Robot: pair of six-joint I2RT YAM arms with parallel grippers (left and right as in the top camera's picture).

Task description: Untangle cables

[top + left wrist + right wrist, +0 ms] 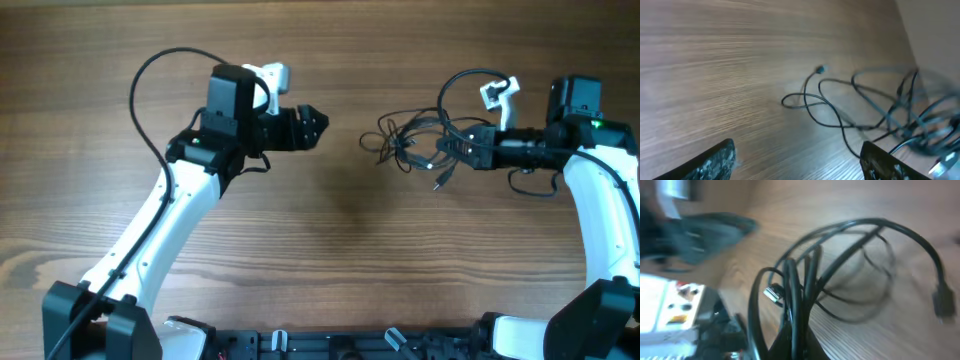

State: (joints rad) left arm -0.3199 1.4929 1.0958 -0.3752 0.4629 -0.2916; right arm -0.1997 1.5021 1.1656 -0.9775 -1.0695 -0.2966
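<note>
The thin black cables (410,140), a loose tangle of looped cord with small plug ends, hang from the right pincer above the pale-brown wood-grain desk (330,230). They are right of its middle, in the half toward the far edge. They look light and limp. A pull on one strand will likely drag the whole bundle along rather than open it, so one side has to be anchored. Thin cord slips out of a loose grip. The better hold, I judge, is a free outer loop or the strand just behind the small dark plug (820,69), clear of the knot. The right pincer (462,148) is closed tight on several strands at the bundle's right side; in the right wrist view they rise from its fingers. The left pincer (318,127) stands wide open and empty, short of the cables on their left, touching nothing.
</note>
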